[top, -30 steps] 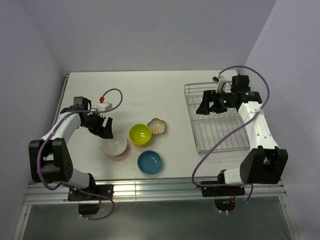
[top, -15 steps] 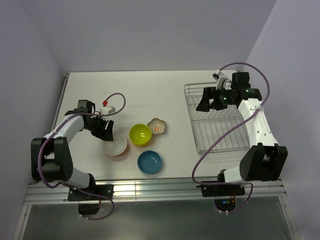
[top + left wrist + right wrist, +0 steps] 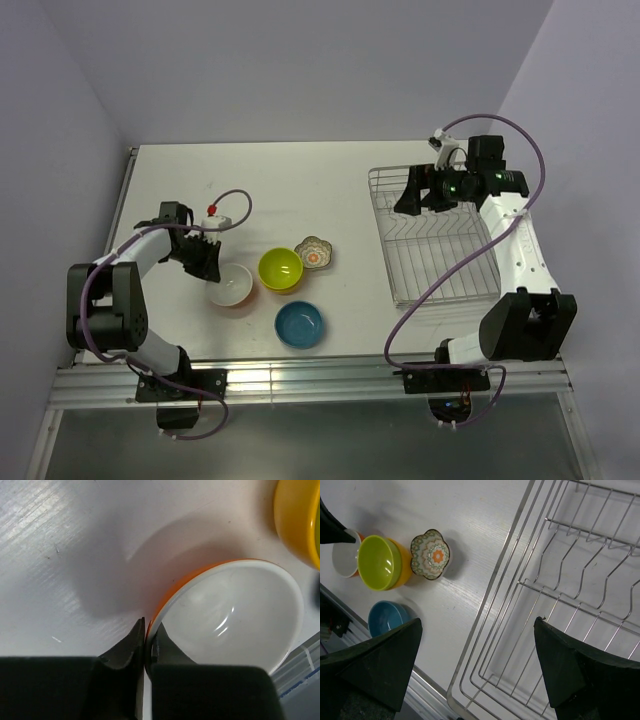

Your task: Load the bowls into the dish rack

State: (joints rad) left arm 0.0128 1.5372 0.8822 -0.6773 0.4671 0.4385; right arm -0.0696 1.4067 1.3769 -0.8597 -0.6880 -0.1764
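Pinching the white bowl [image 3: 230,615] by its rim with the left gripper [image 3: 145,632] — a lifting hold; holding the right gripper [image 3: 478,625] spread wide over the dish rack [image 3: 430,265] — probably waiting.

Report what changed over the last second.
The left gripper edged onto the white bowl and now pinches its rim. The right gripper, open, drew toward the far end of the dish rack. The lime-green bowl, blue bowl, floral dish and rack stayed put.
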